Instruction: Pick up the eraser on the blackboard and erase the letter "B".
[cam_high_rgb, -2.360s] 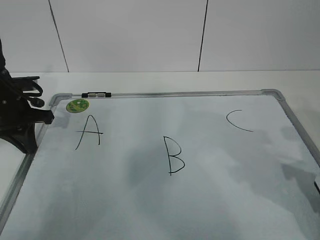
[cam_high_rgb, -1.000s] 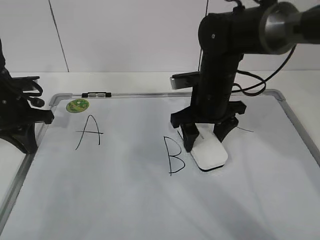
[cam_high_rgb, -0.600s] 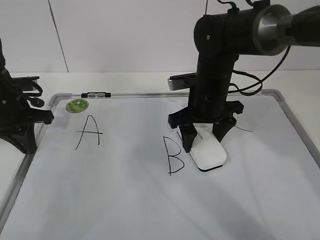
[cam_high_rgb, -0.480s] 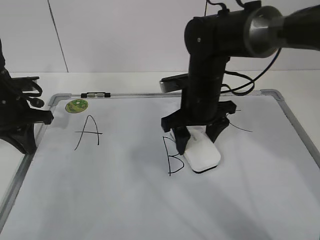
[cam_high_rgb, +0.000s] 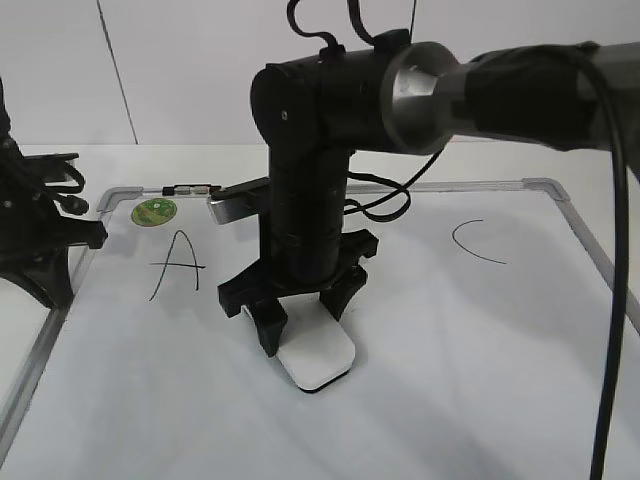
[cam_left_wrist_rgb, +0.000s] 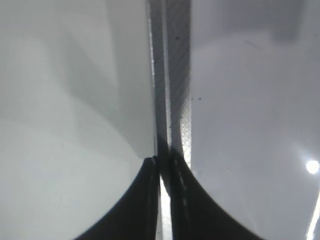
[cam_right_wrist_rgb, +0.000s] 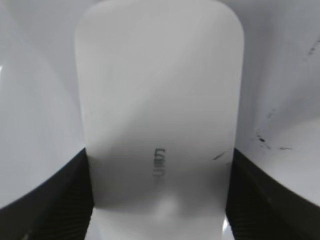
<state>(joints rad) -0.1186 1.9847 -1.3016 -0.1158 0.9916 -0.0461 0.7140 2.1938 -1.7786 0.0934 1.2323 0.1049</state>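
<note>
The white eraser (cam_high_rgb: 318, 360) lies flat on the blackboard (cam_high_rgb: 480, 350), and my right gripper (cam_high_rgb: 303, 325) is shut on its two long sides. In the right wrist view the eraser (cam_right_wrist_rgb: 160, 100) fills the frame between the black fingers (cam_right_wrist_rgb: 160, 200), with faint grey lettering on top. The letter "B" does not show; the arm and eraser cover its place. A few small black ink specks (cam_right_wrist_rgb: 267, 140) lie on the board right of the eraser. My left gripper (cam_high_rgb: 90, 232) sits at the board's left edge, its jaws (cam_left_wrist_rgb: 164, 165) closed just above the metal frame (cam_left_wrist_rgb: 172, 75).
A black "A" (cam_high_rgb: 178, 264) is at the board's left and a curved "C" (cam_high_rgb: 478, 242) at its right. A green round magnet (cam_high_rgb: 154, 211) sits in the far left corner, next to a black clip (cam_high_rgb: 192, 188) on the top frame. Cables hang from the right arm.
My right arm came in holding the eraser and slid it leftward across the board, over the spot where the "B" stood. The left arm has not moved.
</note>
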